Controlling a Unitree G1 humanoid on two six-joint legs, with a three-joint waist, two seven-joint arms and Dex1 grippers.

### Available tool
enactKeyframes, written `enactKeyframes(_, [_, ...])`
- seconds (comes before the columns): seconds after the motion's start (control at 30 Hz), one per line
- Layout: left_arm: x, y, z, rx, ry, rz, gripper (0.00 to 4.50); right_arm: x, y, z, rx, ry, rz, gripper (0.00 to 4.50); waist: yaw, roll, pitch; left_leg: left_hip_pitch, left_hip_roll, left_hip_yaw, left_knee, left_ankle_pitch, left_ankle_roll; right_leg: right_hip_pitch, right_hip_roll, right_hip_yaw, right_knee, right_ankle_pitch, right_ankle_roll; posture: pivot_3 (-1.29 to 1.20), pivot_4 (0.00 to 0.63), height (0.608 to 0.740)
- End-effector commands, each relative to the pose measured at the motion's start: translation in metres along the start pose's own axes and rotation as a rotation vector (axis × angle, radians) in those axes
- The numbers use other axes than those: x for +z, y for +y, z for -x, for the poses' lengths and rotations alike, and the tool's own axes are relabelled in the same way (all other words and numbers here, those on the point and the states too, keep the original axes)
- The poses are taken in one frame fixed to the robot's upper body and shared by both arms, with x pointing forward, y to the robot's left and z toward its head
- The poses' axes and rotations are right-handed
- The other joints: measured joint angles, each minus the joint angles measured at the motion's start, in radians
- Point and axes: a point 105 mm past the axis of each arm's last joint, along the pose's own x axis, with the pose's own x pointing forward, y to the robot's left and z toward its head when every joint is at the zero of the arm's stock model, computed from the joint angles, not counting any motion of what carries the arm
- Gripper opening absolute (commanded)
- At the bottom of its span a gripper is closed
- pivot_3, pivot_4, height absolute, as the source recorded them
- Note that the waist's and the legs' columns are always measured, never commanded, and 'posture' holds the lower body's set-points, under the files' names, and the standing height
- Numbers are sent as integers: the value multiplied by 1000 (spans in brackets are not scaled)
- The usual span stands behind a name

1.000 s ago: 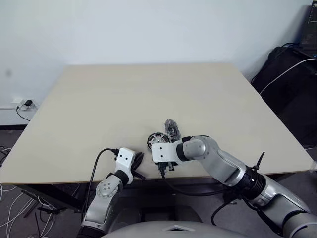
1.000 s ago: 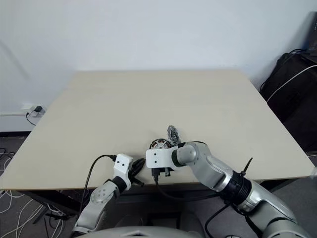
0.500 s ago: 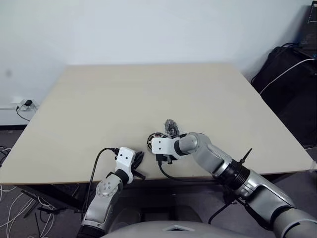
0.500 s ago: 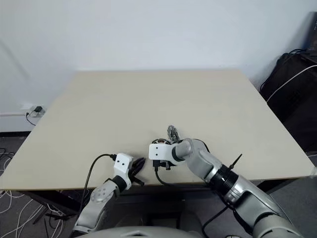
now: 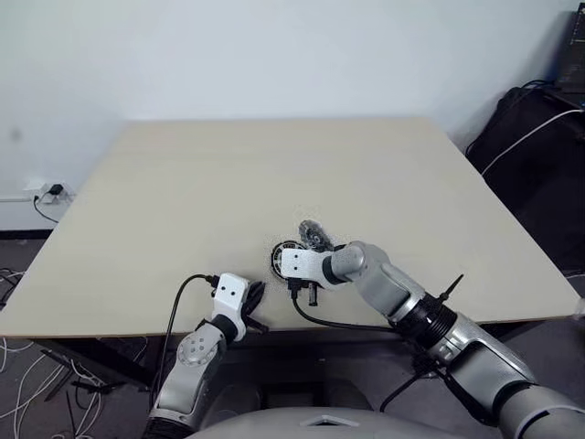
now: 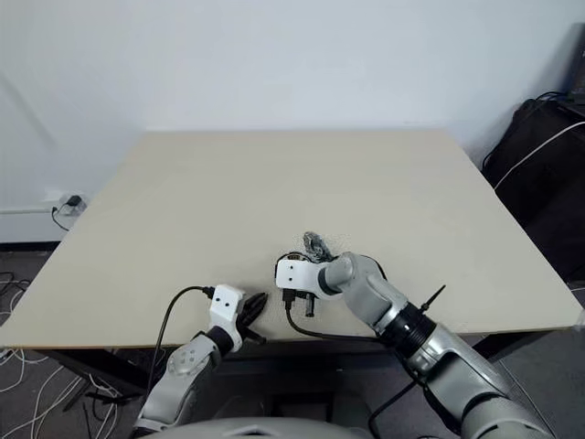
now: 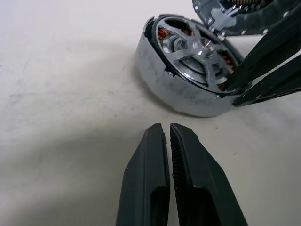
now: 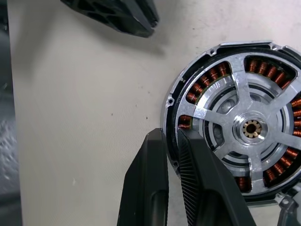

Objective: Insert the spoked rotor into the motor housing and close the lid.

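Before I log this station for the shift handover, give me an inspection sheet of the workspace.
Surface: beige table, bare apart from the motor parts.
Job's things: spoked rotor sits inside motor housing; lid tilted just behind, not closed.
Clutter: nothing seen.
End effectors: left end effector shut, empty, near the table's front edge; right end effector pinching the housing rim.
Cables: black wrist cables; floor wiring.
Surroundings: white wall, black bag.
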Motion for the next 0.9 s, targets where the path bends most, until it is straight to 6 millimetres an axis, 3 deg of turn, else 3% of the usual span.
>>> enactKeyframes(0.03, [11,-2,-2,-7,-41,-5,295,2,-6,12,-42,-28,-77,99,4,0,0,0,0,0,0,0,0,0,0,0,0,0,0,0,0,740])
enactKeyframes(0.57, [8,-6,-3,-22,-32,2,295,14,20,25,-18,-48,-201,99,3,0,0,-2,0,0,0,-2,2,-2,-1,0,-2,-1,0,0,0,740])
enactKeyframes(0.83, [7,-6,-3,-19,-31,4,295,14,4,14,-94,-50,-310,99,0,0,0,-2,0,0,0,-2,2,-2,-1,0,-1,-1,0,0,0,740])
enactKeyframes(0.9, [8,-5,-3,-17,-31,4,295,12,-2,10,-127,-45,-357,819,-1,0,0,-2,0,0,0,-2,2,-2,0,0,-1,-1,0,0,0,740])
